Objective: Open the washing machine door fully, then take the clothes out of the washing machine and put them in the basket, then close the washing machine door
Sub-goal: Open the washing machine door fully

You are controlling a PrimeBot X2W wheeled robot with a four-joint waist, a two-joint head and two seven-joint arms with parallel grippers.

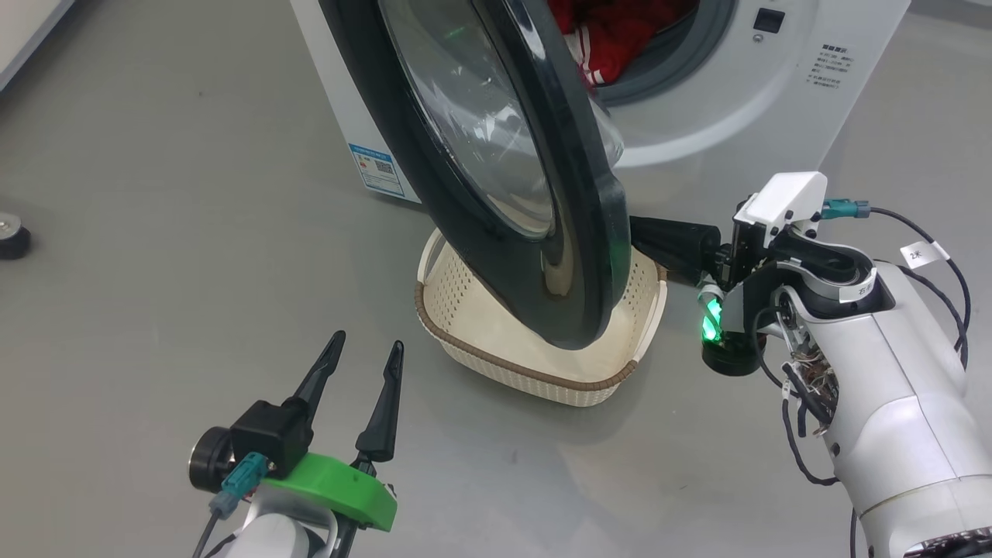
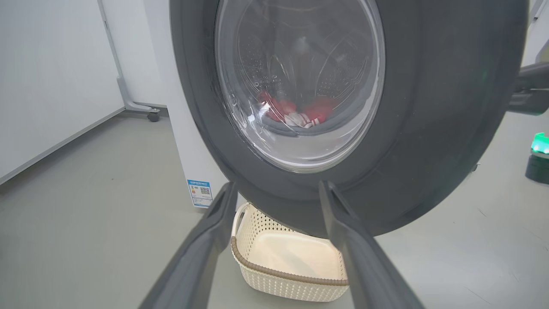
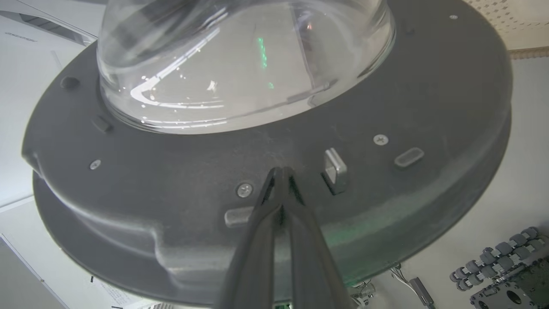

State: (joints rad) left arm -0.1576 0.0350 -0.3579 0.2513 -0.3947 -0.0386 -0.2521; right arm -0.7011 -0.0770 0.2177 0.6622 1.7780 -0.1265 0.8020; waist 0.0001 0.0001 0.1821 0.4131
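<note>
Item: large round black-rimmed glass washing machine door [image 1: 590,232], half-open above the cream perforated plastic basket [image 1: 535,373]. Right claw [image 3: 281,172] pressed together, tips against the door's inner face. Advice: push outward steadily, clear of the metal latch [image 3: 334,175]. Left claw [image 1: 368,342] spread, idle. Red clothes [image 1: 612,39] inside the machine.

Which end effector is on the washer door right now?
The right end effector: shut, tips against the inner face of the washing machine door, beside the latch. The left end effector is open, apart from the door, over the floor.
</note>
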